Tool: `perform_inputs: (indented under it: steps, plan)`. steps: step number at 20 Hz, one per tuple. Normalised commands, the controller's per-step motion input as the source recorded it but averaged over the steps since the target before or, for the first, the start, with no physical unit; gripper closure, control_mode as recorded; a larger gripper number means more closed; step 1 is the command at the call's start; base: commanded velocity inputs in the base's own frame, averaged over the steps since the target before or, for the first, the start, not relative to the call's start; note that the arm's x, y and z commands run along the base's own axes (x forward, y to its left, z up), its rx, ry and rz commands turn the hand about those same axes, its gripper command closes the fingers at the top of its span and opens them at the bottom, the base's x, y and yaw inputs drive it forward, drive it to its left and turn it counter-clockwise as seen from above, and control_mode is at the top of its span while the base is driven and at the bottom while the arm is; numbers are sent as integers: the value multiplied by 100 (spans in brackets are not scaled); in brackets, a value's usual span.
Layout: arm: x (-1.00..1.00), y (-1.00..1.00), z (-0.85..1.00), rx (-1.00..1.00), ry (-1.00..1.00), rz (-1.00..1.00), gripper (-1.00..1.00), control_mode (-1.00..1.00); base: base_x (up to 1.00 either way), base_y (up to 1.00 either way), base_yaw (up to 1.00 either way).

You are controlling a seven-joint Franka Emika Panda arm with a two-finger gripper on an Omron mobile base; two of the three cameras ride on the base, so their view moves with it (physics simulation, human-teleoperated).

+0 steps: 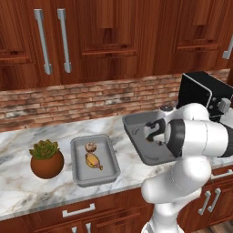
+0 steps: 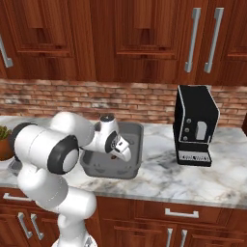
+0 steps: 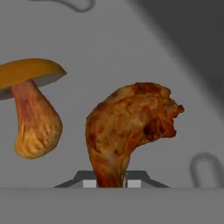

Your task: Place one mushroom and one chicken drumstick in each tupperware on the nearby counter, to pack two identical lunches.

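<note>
— Where did we have the drumstick (image 3: 127, 131) at that point?

— Between our fingers (image 3: 111, 183), pinched by its thin bone end, the meaty end pointing away from the hand. We held it inside the larger tray (image 1: 136, 125), low over its grey floor, and a mushroom (image 3: 30, 105) already lay just beside it there.

— And the other lunch?

— The smaller tray (image 1: 78, 157), nearer the plant pot (image 1: 47, 163) on the bench (image 1: 18, 141), already held a mushroom and a drumstick, so this looked like the last piece.

— How should we have finished the step?

— We judged it best to lower until the meat rested on the tray floor, clear of the mushroom, then part the fingers and lift straight up. Dropping from height risked a bounce against the rim; sweeping sideways risked knocking the mushroom.
</note>
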Motion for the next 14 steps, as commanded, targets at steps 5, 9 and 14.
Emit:
perform_inputs:
  steps: [5, 9, 14]
  plan:
    - [17, -3, -18, -2, -2, -5, 100, -100, 0, 0, 0]
    - [-5, -16, 48, 0, -1, -10, 100, -100, 0, 0, 0]
    - [-10, -10, 63, 0, 0, -11, -100, -100, 0, 0, 0]
